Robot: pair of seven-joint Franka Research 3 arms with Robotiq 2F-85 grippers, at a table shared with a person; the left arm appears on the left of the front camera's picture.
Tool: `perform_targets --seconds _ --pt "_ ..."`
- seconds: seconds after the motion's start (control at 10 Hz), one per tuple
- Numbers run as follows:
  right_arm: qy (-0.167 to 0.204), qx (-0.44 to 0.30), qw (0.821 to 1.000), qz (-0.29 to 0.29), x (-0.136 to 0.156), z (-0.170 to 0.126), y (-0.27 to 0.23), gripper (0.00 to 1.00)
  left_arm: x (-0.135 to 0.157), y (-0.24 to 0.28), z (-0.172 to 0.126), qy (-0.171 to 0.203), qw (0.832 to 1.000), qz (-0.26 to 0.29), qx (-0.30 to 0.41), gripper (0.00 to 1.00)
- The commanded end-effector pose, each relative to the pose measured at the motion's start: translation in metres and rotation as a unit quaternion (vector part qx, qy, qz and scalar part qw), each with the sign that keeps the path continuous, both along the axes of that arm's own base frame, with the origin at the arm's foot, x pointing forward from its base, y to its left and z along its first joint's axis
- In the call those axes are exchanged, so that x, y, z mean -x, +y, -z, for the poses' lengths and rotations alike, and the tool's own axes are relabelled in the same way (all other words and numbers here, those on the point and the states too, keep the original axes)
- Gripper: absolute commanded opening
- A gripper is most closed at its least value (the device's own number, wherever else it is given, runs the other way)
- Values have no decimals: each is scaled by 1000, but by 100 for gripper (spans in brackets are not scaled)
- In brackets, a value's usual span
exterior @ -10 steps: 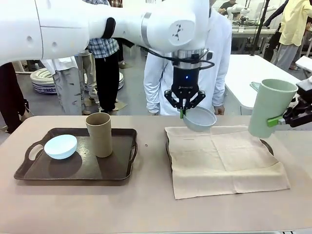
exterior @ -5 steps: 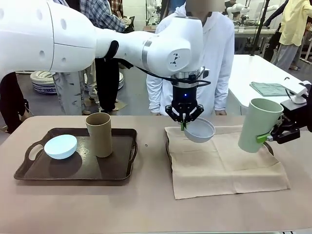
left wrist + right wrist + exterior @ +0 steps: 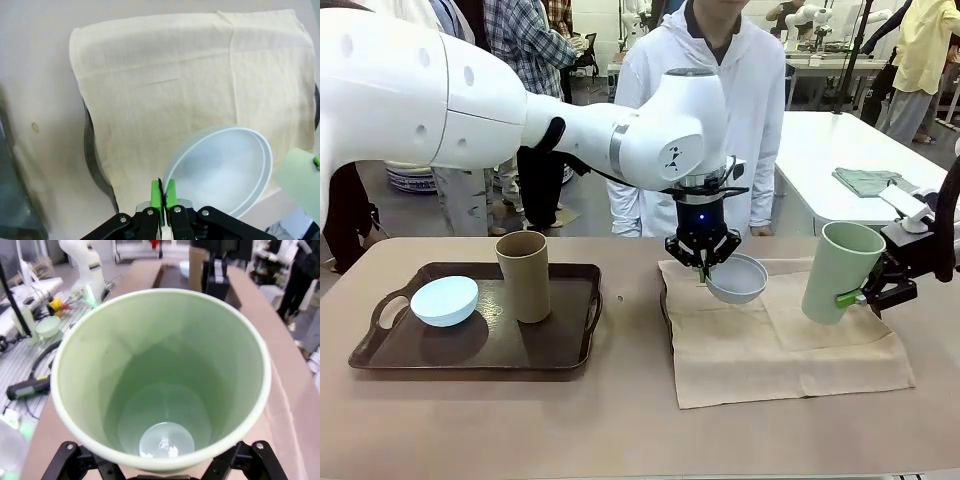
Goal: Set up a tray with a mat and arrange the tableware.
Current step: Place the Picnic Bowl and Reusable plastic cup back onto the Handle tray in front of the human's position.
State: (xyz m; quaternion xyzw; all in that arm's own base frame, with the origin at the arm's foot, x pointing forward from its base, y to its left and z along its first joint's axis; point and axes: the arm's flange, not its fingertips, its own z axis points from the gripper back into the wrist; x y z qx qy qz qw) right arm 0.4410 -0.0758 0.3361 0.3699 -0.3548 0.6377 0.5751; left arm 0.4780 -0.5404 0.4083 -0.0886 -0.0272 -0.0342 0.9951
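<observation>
My left gripper [image 3: 703, 266] reaches across the middle and is shut on the rim of the greyish white bowl [image 3: 738, 279], which hangs tilted just above the beige mat [image 3: 780, 335]. In the left wrist view the green pads [image 3: 156, 193] pinch the bowl [image 3: 220, 167] over the mat [image 3: 190, 85]. The mat covers a dark tray whose rim [image 3: 91, 152] shows at its edge. At the mat's right side, my right gripper [image 3: 860, 296] is shut on the pale green cup [image 3: 836, 272], held tilted; the cup [image 3: 162, 380] is empty. The light blue bowl [image 3: 444, 300] and tan-brown cup [image 3: 524, 276] stand on the left tray [image 3: 380, 350].
A person in a white coat [image 3: 720, 90] stands at the far edge, behind the mat. Bare table runs along the front edge and between the two trays. Another table [image 3: 820, 150] with a folded green cloth [image 3: 865, 181] stands at the back right.
The left gripper has lowered the greyish white bowl slightly toward the mat. The right gripper has carried the green cup leftward and down, over the mat's right edge.
</observation>
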Motion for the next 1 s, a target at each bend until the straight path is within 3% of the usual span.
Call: perform_targets --seconds 0.0,0.3,0.4,0.5,0.9 --pt "-19 3 1000 20 -15 16 4 82 1 8 12 5 1000 2 19 4" --pt "-10 -25 998 61 -31 30 2 82 -6 12 24 7 1000 5 25 4" --pt "10 -47 994 100 -26 16 -2 82 -9 3 19 8 1000 -10 11 4" --pt "-5 -3 999 43 -23 30 -1 82 -9 3 19 8 1000 -10 11 4" --pt "20 -7 998 57 -33 42 2 82 -15 3 31 5 1000 -22 20 4"
